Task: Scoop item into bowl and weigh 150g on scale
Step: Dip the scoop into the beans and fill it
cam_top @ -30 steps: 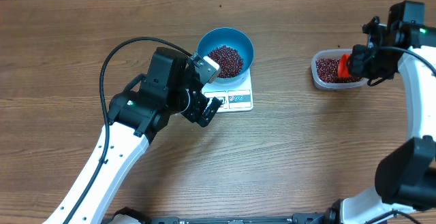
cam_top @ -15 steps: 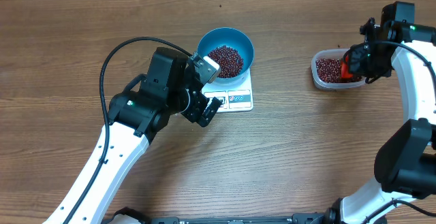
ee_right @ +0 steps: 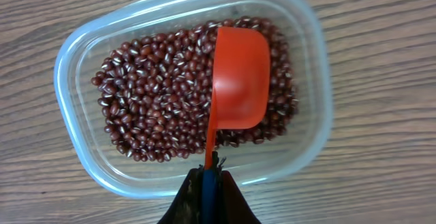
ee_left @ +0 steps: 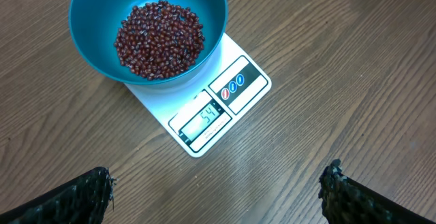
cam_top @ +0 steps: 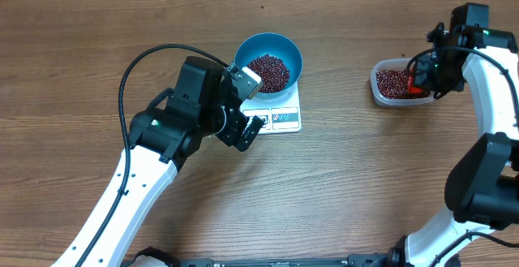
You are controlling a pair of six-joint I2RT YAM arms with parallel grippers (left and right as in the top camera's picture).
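Repositioned slightly, our right gripper (ee_right: 210, 168) clamps the scoop (ee_right: 238, 74) over the beans (ee_right: 150, 108) in the tub (ee_right: 63, 94) for reloading; our left gripper (ee_left: 218, 190) stands open.

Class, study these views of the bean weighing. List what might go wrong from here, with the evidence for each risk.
1. The right gripper pinches the scoop by its handle; loaded, it may twist and spill beans between tub and bowl.
2. The bowl overhangs the scale's edge; a knock from the scoop might tip it.
3. The open left gripper hangs near the scale; touching it would spoil the reading.
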